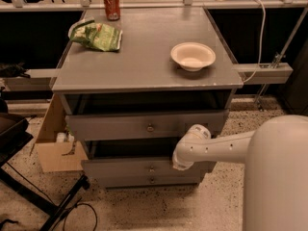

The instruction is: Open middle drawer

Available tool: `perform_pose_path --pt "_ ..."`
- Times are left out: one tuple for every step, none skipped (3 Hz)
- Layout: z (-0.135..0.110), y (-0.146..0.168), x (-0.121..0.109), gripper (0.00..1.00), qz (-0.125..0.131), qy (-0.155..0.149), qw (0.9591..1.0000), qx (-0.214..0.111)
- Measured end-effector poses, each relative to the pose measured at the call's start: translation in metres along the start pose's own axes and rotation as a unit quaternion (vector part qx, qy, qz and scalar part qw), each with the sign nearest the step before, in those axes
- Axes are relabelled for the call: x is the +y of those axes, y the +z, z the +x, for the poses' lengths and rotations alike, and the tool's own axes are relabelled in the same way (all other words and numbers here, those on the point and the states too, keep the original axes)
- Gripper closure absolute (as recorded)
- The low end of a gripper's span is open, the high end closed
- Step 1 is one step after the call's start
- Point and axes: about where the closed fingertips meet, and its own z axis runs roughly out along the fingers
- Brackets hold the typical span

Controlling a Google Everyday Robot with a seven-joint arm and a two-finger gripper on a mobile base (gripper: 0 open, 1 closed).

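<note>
Camera view, item by item. Cabinet: grey, three drawers under a flat worktop (144, 69).

Middle drawer (115, 169): low, flat grey front with a small round knob (152, 168) at centre. It stands partly out, with its dark inside showing above the front's top edge. It sits directly over the narrower bottom drawer (125, 181).

Top drawer (110, 127): taller, wider front, also standing out, with a dark opening between it and the worktop.

End effector (179, 163): at the tip of the white arm (221, 148) that reaches in from the right. It lies against the middle drawer's front near the top edge, just right of the knob and under the top drawer's front. Whether it is spread or pressed together cannot be told.

On the worktop: red soda can (111, 4) at back left, green snack bag (98, 35) just in front of it, white bowl (192, 56) to the right.

On the floor, left of the cabinet: open cardboard box (55, 150).
</note>
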Motion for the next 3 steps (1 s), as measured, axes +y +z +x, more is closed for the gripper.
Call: perform_pose_path --pt "0.001 -0.004 0.002 1.0 -0.004 0.0 1.0 0.001" --pt "0.002 -0.008 0.007 1.0 -0.008 -0.001 1.0 0.002" --pt "0.01 -0.015 0.019 1.0 -0.02 -0.001 0.9998 0.004"
